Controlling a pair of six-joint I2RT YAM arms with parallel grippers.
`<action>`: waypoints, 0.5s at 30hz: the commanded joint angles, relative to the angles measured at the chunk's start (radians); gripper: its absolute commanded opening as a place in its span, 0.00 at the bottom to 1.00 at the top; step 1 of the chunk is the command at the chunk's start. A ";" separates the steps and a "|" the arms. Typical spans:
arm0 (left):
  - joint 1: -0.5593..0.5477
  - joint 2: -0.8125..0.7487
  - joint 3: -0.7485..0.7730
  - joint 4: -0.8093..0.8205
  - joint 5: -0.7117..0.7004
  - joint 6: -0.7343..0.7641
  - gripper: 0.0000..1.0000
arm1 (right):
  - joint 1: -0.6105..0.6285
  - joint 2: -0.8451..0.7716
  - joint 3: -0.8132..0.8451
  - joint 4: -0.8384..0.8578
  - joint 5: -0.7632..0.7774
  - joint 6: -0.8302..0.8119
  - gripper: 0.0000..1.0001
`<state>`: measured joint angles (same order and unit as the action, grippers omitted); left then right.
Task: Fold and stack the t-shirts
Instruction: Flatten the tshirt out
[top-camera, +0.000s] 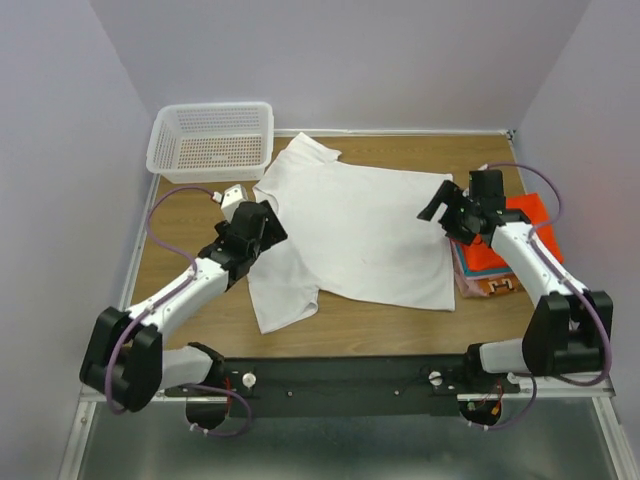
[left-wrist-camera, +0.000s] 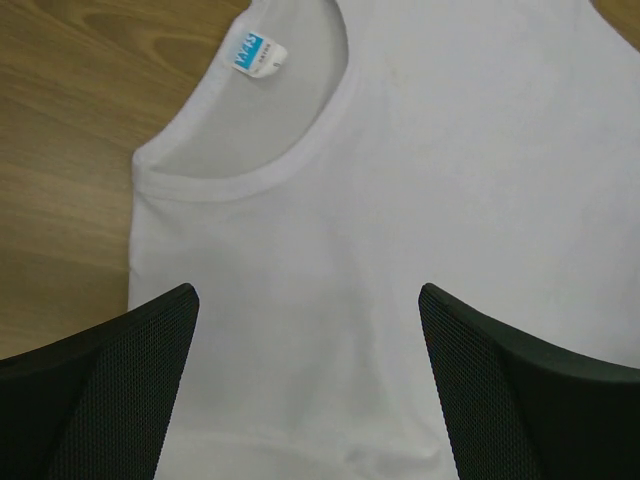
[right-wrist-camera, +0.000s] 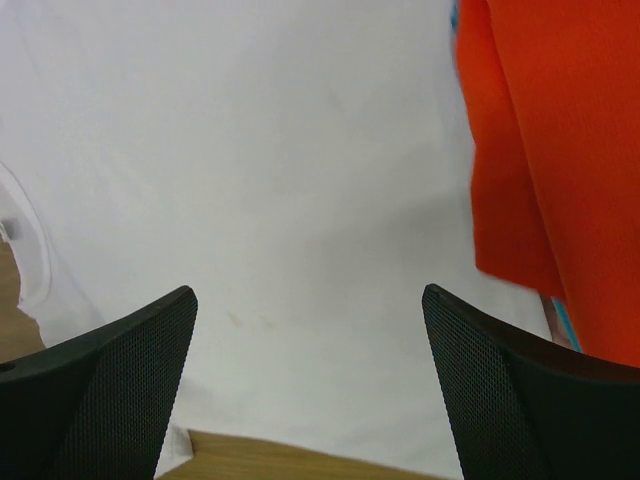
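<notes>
A plain white t-shirt (top-camera: 355, 230) lies spread flat across the middle of the table, collar to the left, hem to the right. My left gripper (top-camera: 262, 222) is open and empty just above its collar end; the neckline and blue label (left-wrist-camera: 255, 55) show in the left wrist view (left-wrist-camera: 310, 300). My right gripper (top-camera: 443, 204) is open and empty above the shirt's hem side (right-wrist-camera: 310, 300). A stack of folded shirts with an orange-red one (top-camera: 512, 243) on top sits at the right, its edge (right-wrist-camera: 560, 150) beside the white cloth. Teal and brown edges (top-camera: 480, 284) peek out below.
A white mesh basket (top-camera: 212, 138) stands at the back left corner. Wooden table (top-camera: 170, 250) shows left of the shirt and along the front edge. Purple cables loop from both arms.
</notes>
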<state>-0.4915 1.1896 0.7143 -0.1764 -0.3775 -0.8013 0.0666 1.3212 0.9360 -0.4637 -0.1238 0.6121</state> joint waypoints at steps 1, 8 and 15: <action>0.079 0.112 0.013 0.153 0.094 0.126 0.98 | 0.018 0.174 0.135 0.168 0.061 -0.093 1.00; 0.123 0.281 0.033 0.216 0.157 0.157 0.98 | 0.030 0.499 0.426 0.178 0.050 -0.181 1.00; 0.192 0.395 0.028 0.181 0.207 0.174 0.98 | 0.059 0.788 0.670 0.175 0.030 -0.296 1.00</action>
<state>-0.3309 1.5410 0.7292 0.0143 -0.2295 -0.6598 0.0971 2.0148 1.5253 -0.2935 -0.1001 0.4126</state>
